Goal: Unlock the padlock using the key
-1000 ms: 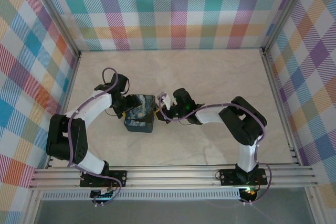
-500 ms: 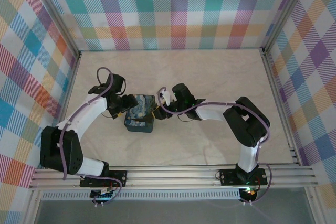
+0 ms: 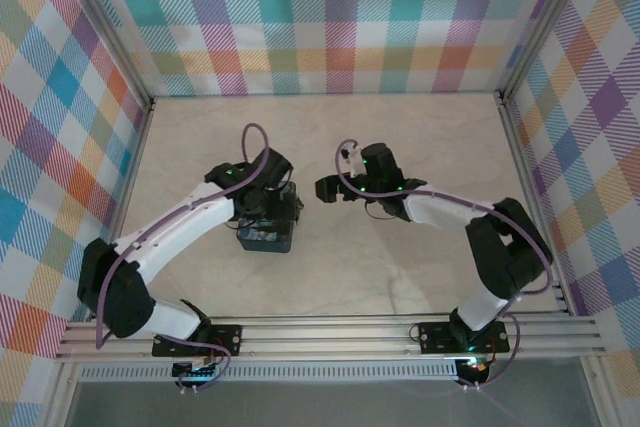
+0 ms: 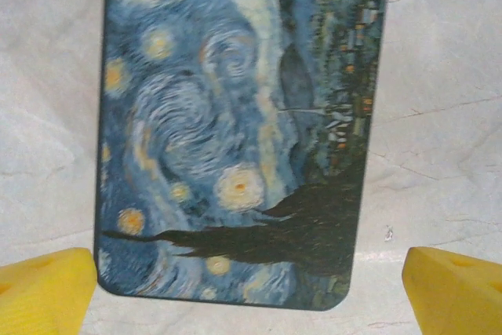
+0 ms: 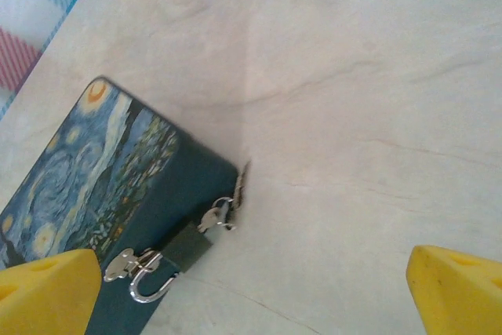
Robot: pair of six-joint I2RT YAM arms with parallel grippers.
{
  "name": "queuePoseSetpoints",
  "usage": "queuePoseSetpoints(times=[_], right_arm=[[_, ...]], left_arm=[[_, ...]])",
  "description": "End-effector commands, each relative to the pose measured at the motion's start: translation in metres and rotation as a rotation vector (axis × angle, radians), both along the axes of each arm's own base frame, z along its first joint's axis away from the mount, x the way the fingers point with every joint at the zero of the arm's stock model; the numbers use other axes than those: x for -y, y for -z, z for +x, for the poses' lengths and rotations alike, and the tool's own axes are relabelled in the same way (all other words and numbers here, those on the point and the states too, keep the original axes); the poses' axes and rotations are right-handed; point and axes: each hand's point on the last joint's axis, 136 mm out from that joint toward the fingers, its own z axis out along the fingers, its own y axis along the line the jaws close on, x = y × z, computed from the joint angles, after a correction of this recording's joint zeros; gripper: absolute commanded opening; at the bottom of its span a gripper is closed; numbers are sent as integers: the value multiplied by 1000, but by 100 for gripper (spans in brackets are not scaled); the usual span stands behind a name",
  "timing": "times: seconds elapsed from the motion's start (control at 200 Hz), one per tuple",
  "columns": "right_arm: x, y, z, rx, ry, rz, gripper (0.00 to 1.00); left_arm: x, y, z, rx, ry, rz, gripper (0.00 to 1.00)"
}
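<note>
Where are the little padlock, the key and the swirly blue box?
padlock [image 5: 188,245], right wrist view, on its dark body.
key [image 5: 241,183], right wrist view, on its thin shaft.
swirly blue box [image 4: 235,131], left wrist view, on the painted lid.

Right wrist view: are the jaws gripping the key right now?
No, the key sits by the padlock on the box, while the right gripper has its jaws open, apart from it.

One box, one padlock, one key.
</note>
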Motion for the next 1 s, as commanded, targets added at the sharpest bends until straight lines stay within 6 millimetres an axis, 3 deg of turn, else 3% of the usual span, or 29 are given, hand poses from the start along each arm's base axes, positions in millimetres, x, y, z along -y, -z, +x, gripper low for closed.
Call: queuePoseSetpoints(times=[0.0, 0.145, 0.245, 0.46, 0.71, 0.995], right_arm=[[27, -22, 8, 49, 102, -9, 100], [43, -50, 4, 156, 133, -2, 100], [58, -55, 4, 174, 207, -18, 100], [64, -46, 10, 163, 258, -34, 100], [61, -33, 13, 149, 242, -32, 99], [52, -29, 4, 127, 162, -8, 95]], left_arm=[[-3, 10, 8, -18, 38, 124, 100], [3, 17, 27, -4, 76, 184, 100], [17, 14, 42, 18, 126, 176, 100], [36, 22, 64, 29, 147, 253, 100], [21, 33, 71, 51, 54, 410, 100], [18, 48, 77, 16, 76, 445, 76]])
